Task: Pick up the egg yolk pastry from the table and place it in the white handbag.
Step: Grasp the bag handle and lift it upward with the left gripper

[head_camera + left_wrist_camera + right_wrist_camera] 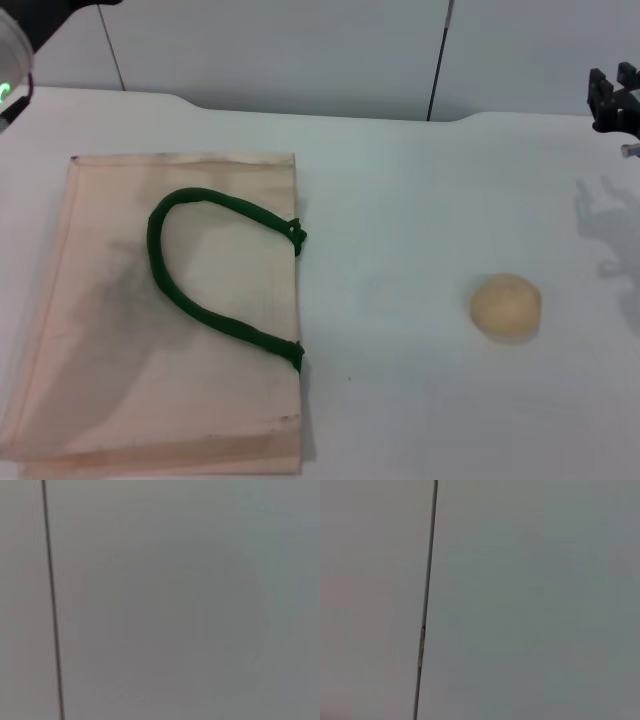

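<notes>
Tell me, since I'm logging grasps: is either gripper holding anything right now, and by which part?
Nothing is held. The small round pale tan pastry lies alone on the white table; the right gripper hangs at the far right edge, away from it. The left gripper is out of sight.

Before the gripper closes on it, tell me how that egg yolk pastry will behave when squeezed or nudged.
The egg yolk pastry is a rounded dome on the smooth white table, so a sideways nudge may slide or roll it. Its matte, baked-looking surface suggests it is soft and crumbly; a hard squeeze could dent it. It looks small, probably light. The right gripper is well away from it.
</notes>
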You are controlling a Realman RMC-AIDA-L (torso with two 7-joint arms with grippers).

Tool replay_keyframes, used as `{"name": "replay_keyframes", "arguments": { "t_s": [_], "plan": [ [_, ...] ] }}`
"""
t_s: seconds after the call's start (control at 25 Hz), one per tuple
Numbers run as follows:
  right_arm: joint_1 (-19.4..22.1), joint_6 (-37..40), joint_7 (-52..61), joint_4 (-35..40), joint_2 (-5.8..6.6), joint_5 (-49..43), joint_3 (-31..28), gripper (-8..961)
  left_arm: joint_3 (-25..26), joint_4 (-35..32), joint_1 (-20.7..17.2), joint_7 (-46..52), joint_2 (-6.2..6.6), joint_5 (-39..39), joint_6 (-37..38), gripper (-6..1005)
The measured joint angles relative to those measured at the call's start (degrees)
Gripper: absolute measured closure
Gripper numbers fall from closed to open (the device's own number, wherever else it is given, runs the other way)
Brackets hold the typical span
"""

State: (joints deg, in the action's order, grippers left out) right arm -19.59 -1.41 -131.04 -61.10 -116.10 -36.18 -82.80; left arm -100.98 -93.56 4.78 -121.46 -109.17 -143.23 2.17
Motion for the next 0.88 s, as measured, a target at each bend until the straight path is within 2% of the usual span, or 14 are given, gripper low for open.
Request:
{"name": "replay_keyframes", "arguments": {
  "t_s": [0.12, 0.24, 0.36, 0.52, 0.64, 0.72, 0.76, 0.84, 0.88],
  "plan": [
    [-0.1, 0.0, 0.0, 0.0, 0.0, 0.1, 0.0, 654, 0.3, 1.1, 1.5, 0.2, 0.04, -0.4, -2.5, 641],
    [-0.2, 0.0, 0.0, 0.2, 0.0, 0.1, 0.1, 654, 2.5, 3.7, 2.5, 2.1, -0.22, -0.4, -9.1, 643],
    [-0.3, 0.0, 0.0, 0.2, 0.0, 0.1, 0.2, 654, 4.1, 7.5, 4.5, 7.3, 0.54, 1.0, -14.4, 645],
    [-0.3, 0.0, 0.0, 0.2, 0.0, 0.1, 0.2, 653, 6.2, 11.2, 7.2, 19.3, 1.86, 12.7, -20.6, 648],
    [-0.3, 0.0, 0.0, 0.2, 0.0, 0.2, 0.2, 653, 10.0, 11.9, 8.1, 31.4, 1.51, 25.5, -25.7, 651],
    [-0.3, 0.0, 0.0, 0.3, 0.0, 0.2, 0.2, 653, 10.0, 11.9, 8.1, 31.4, 1.51, 25.5, -25.7, 652],
    [-0.3, 0.0, 0.0, 0.3, 0.0, 0.1, 0.2, 653, 12.2, 11.1, 8.1, 37.7, 0.71, 33.0, -27.7, 653],
    [-0.3, 0.0, 0.0, 0.4, 0.0, 0.1, 0.2, 653, 17.9, 5.5, 6.3, 51.3, -4.43, 55.0, -30.7, 655],
    [-0.3, 0.0, 0.0, 0.4, 0.0, 0.1, 0.2, 652, 18.4, 4.9, 6.1, 52.4, -4.96, 57.2, -31.3, 655]
  ]
}}
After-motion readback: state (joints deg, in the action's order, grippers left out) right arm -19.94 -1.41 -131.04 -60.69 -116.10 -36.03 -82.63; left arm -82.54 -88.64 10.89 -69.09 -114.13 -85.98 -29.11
